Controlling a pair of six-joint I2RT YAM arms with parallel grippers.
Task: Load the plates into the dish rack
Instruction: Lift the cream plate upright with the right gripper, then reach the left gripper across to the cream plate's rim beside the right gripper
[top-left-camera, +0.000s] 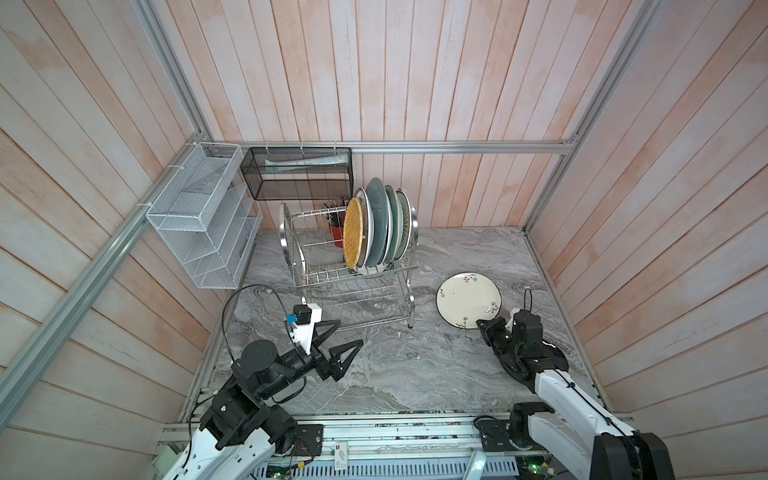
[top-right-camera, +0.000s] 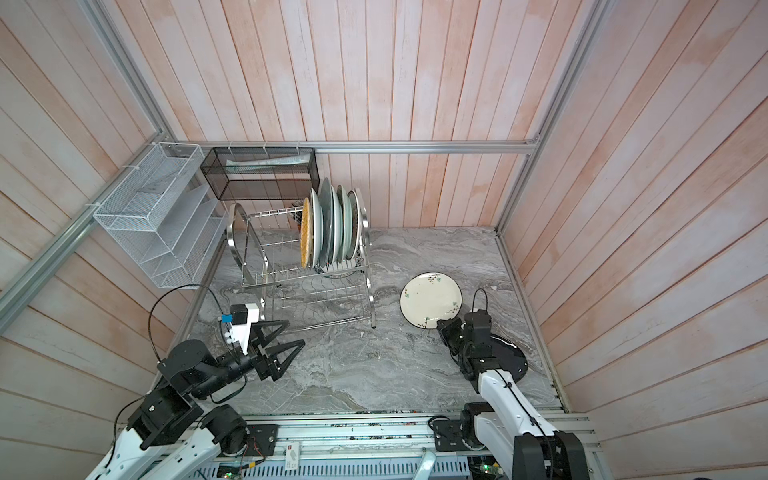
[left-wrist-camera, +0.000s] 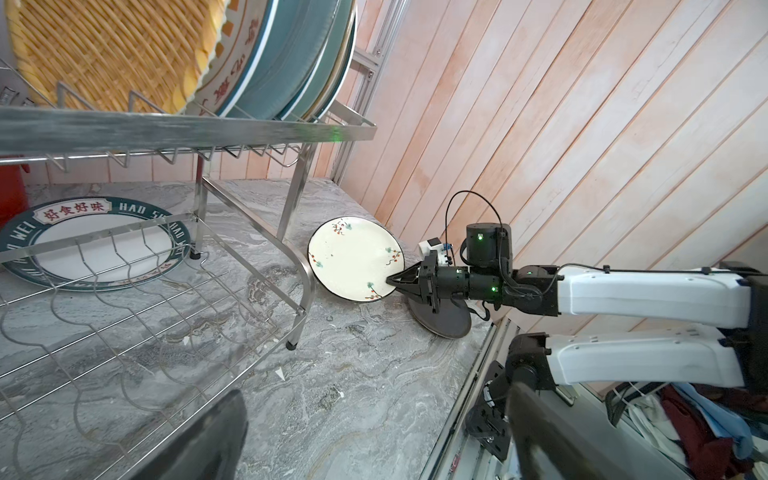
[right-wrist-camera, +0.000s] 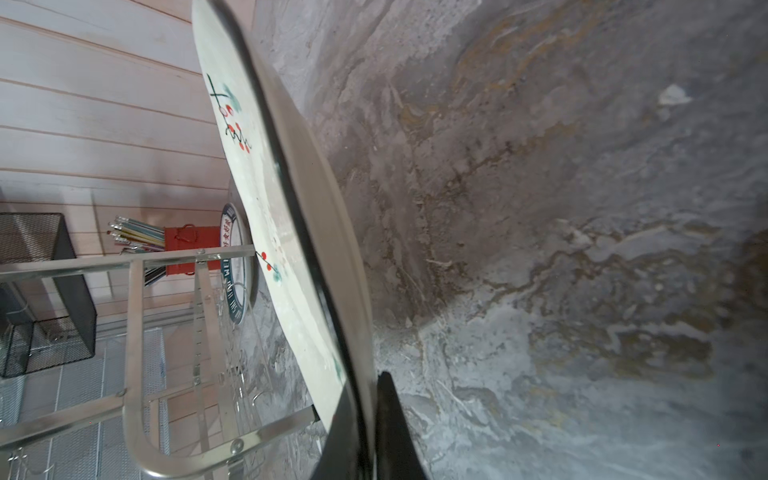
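Right gripper (top-left-camera: 483, 325) is clamped on the near rim of the cream floral plate (top-left-camera: 465, 297), right of centre. The dish rack (top-left-camera: 283, 235) lies upper left of it. Left gripper (top-left-camera: 350, 331) is wide and empty.

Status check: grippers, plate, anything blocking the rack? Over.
Left gripper open, empty, fronting dish rack. Right gripper shut on rim of floral plate, tilted up. Black plate lies under right arm; rack slots left of woven disc free.

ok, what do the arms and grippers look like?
The left arm and right arm: white shells, black joints. The left gripper and right gripper: black, triangular open-frame fingers, white camera mount, looped black cable. Green LEDs on the right arm's joints.
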